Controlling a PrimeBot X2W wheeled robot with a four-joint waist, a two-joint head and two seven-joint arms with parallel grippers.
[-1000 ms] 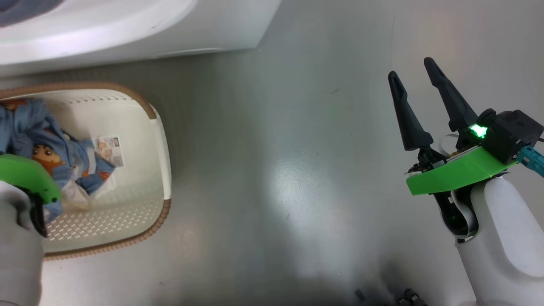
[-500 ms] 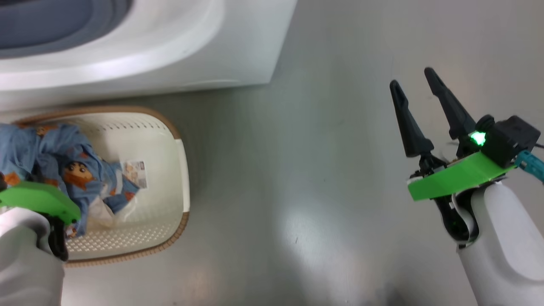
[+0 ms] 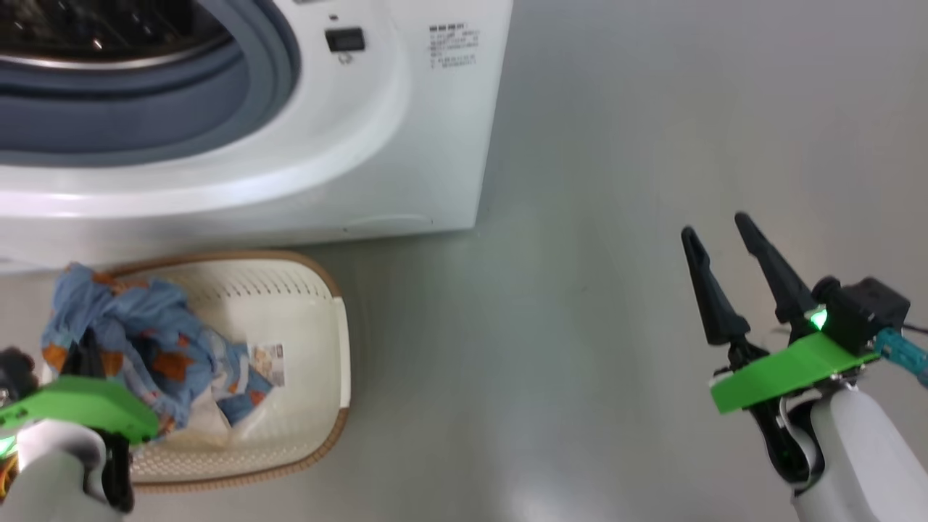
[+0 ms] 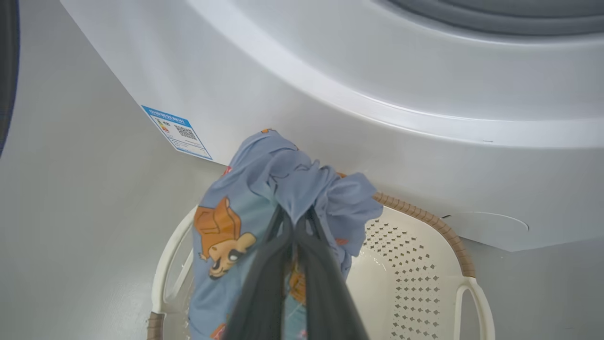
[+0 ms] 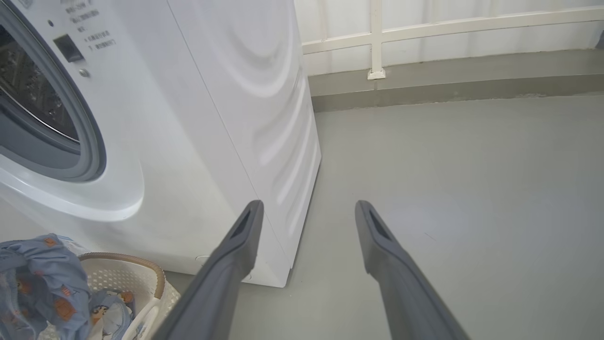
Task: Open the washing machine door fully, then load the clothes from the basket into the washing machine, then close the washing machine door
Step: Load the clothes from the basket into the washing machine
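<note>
My left gripper is shut on a bunch of the light blue, cartoon-printed clothes. The bundle hangs from its tips above the cream basket, with its lower part still trailing inside. From the head, the clothes cover the left part of the basket, beside the left gripper. The washing machine stands just behind, its opening uncovered with grey gasket and steel drum showing. The door is out of view. My right gripper hovers open and empty over bare floor to the right.
Grey floor spreads to the right of the machine. A low wall with a white rail runs behind it. A blue energy sticker marks the machine's lower front, and a paper label lies on the basket's bottom.
The head camera has tilted up, bringing the machine's opening into view. My left gripper has risen with the clothes bundle, pulling it up out of the basket. The right gripper stays open.
</note>
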